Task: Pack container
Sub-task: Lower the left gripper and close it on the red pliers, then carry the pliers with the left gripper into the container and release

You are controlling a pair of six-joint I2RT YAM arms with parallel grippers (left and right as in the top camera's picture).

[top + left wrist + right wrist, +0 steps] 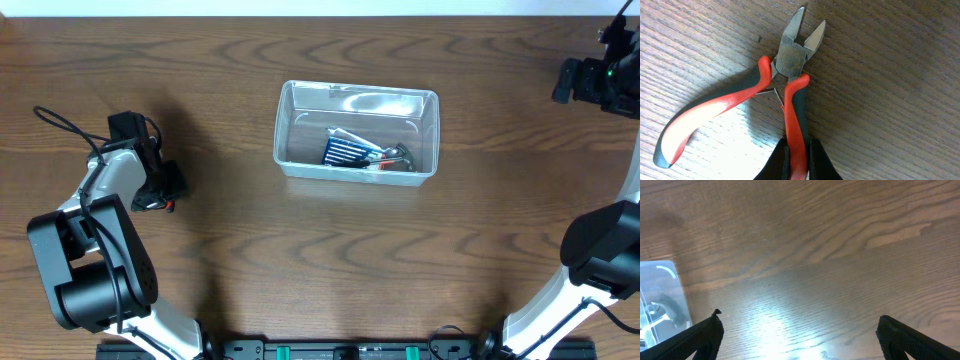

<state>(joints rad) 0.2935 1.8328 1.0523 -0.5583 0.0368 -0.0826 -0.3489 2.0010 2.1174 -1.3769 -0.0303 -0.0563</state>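
The container (pixel 300 168), a clear plastic bin, stands at the table's middle with a blue drill-bit case (pixel 345 152) and a red-handled tool (pixel 393 158) inside. At the far left my left gripper (pixel 165 190) points down at the table. Its wrist view shows red-and-black side cutters (pixel 790 60) lying on the wood, blades apart. The left gripper (pixel 798 162) is shut on one of the cutters' handles. My right gripper (pixel 797 340) hangs open over bare wood, nothing between its fingers; the arm sits at the far right (pixel 600 80). The container's corner (pixel 662 300) shows at that view's left.
Both arm bases stand at the front edge, either side of its middle, left base (pixel 95 270) and right base (pixel 600 255). A black cable (pixel 65 125) loops behind the left arm.
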